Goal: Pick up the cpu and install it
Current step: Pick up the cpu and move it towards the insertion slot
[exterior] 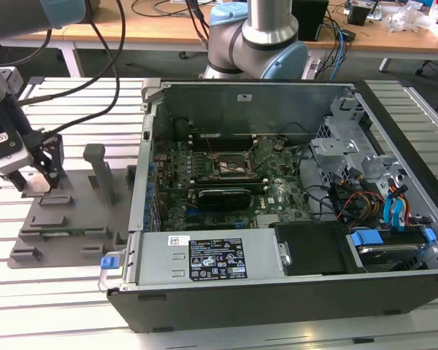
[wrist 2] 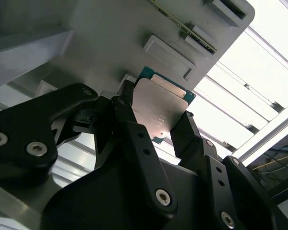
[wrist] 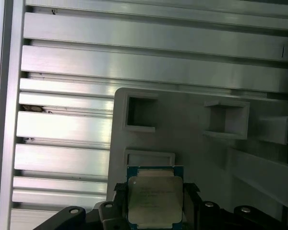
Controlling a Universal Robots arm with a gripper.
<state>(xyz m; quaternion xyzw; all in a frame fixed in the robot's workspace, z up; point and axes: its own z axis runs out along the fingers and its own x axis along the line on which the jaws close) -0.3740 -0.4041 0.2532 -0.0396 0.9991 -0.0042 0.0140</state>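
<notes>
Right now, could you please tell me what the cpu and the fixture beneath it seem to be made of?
The cpu: a silver-grey metal lid, judging by its soft sheen, on a blue-green board-like rim. The fixture: probably grey plastic, dull and evenly moulded, though painted metal is possible.

The gripper hangs low over the grey fixture plate, beside the open computer case.

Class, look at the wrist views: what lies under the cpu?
The grey fixture plate lies beneath the cpu; a raised pocket frame peeks out beside it. Whatever sits directly underneath is covered.
</notes>
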